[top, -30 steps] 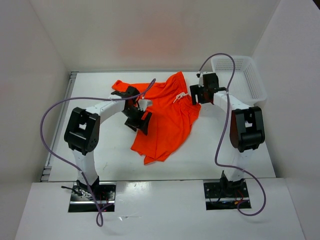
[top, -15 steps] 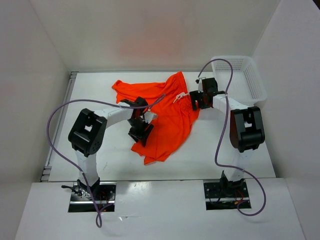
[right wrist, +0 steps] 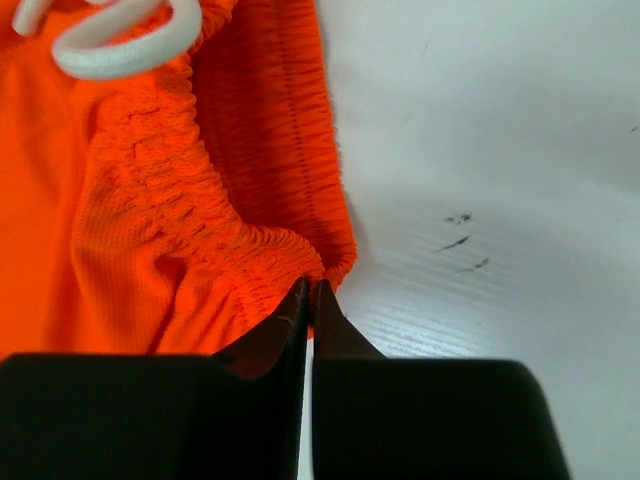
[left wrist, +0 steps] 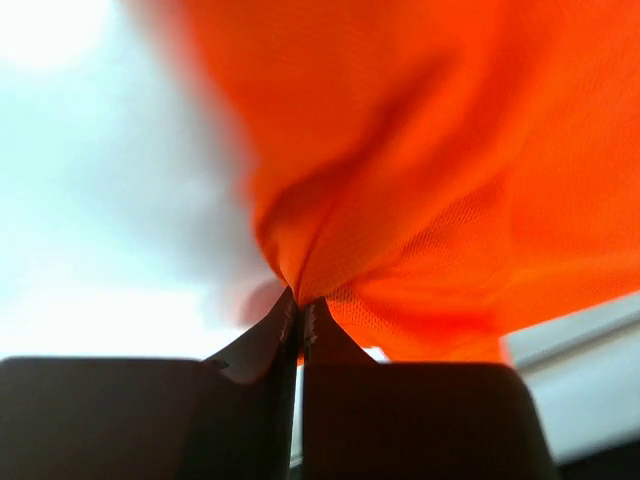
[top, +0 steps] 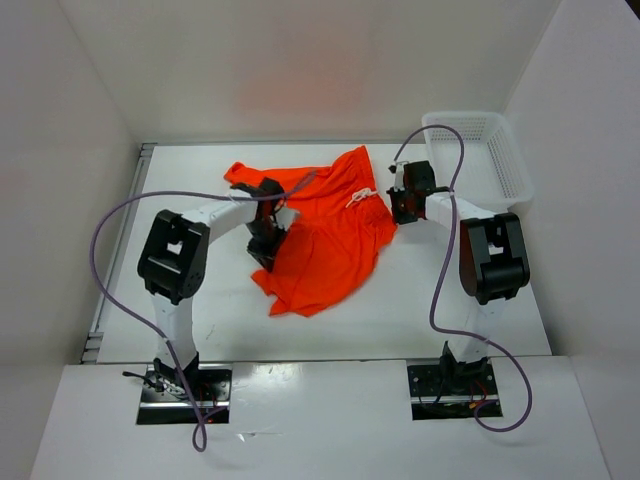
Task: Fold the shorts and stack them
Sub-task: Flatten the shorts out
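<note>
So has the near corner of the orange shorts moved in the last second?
Yes. In the top view, the near corner of the shorts has drawn back, slightly leftward, from the near edge of the table.

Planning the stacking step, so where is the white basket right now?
In the top view the white basket sits at the far right corner of the table, just beyond the right gripper and apart from the orange shorts.

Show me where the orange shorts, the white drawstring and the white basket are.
shorts point(top: 330, 255), top view, middle of the orange fabric.
drawstring point(right wrist: 115, 60), right wrist view, white loop beside the waistband.
basket point(top: 512, 160), top view, its right mesh wall.
</note>
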`<state>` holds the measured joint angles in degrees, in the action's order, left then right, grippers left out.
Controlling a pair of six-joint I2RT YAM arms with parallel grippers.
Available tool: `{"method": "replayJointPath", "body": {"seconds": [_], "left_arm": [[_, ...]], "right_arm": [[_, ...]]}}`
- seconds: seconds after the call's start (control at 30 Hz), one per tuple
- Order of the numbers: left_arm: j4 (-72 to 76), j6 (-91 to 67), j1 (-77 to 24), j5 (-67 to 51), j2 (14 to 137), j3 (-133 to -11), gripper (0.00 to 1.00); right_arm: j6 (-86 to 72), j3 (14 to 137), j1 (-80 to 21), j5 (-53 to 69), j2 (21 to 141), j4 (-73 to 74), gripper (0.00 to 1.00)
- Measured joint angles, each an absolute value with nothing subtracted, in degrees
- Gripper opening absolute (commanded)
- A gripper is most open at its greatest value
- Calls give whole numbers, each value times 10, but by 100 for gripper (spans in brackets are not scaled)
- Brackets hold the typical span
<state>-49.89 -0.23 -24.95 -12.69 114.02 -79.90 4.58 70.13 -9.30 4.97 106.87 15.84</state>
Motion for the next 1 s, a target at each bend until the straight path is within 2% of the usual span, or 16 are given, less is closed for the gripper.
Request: {"method": "replayJointPath", "body": {"seconds": [0.1,0.3,0.33,0.4,0.43,0.47,0.5,0.6,0.77,0.9,1.0], "left_arm": [[-506,-2,-193,-88,1140,-853,0],[-483,-2,-100,-29,1141,-938,15],[-481,-2,-96,-24,1143,-944,28],[-477,-3,-92,-17,1157,-959,35],[-477,-1,-91,-13,1167,-969,42],[-475,-1,-88,-12,1182,-986,52],[-471,-2,-84,-11,1196,-1004,58],[-455,-2,-60,-4,1218,-1047,69],[-449,-3,-34,-20,1175,-1046,71],[-458,-2,-39,-49,1091,-935,71],[-478,-2,-42,-81,1077,-872,71]], "right_arm": [[54,690,-90,51,1068,159,0],[70,678,-89,84,1066,168,0],[72,678,-89,92,1066,169,0],[76,678,-89,106,1066,174,0],[78,678,-89,111,1066,176,0],[81,678,-89,116,1066,178,0],[83,679,-90,120,1066,181,0],[87,679,-93,130,1066,184,0],[88,679,-100,142,1066,188,0],[90,680,-100,144,1066,189,0],[92,683,-100,144,1066,192,0]]}}
